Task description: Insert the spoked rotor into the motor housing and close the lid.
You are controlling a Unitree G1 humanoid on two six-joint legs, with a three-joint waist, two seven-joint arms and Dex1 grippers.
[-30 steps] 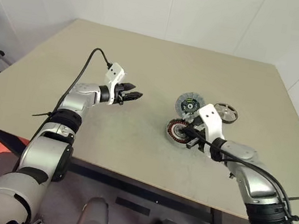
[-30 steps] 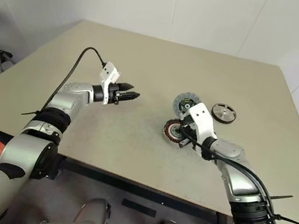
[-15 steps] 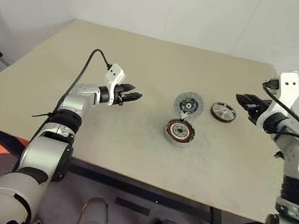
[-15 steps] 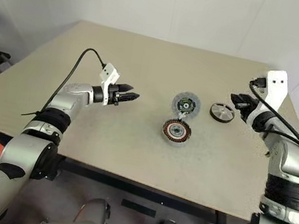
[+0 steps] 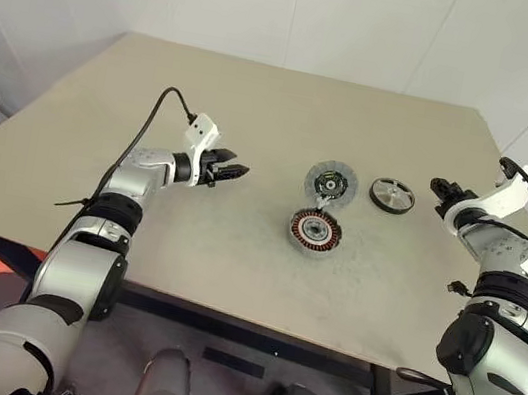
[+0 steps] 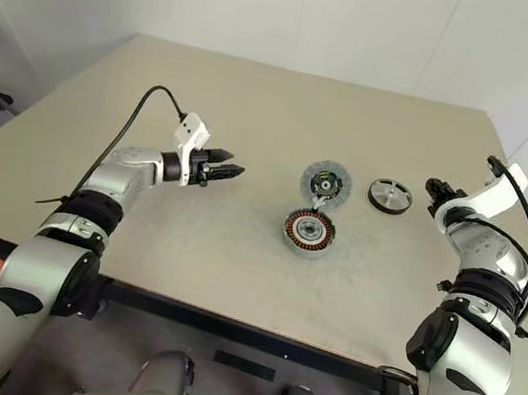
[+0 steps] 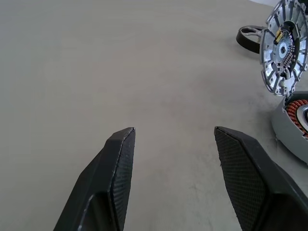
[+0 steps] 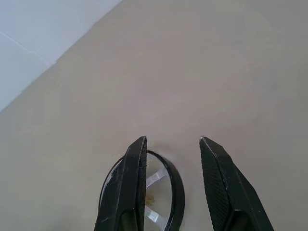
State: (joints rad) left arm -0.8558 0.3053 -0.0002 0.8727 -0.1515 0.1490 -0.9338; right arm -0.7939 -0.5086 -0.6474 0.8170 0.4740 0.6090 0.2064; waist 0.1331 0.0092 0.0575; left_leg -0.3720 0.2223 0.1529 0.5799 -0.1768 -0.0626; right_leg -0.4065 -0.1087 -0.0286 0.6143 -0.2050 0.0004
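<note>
While the black-rimmed silver spoked rotor (image 8: 144, 192) lies half hidden behind one finger, the right pincer (image 8: 173, 144) stands released and the left pincer (image 7: 173, 132) gapes empty.

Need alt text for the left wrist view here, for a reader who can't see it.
The left gripper hovers over bare tan table with its black jaws open and nothing between them. At the frame's edge sit the ribbed grey lid, the motor housing with copper windings just beside it, and the spoked rotor beyond.
</note>
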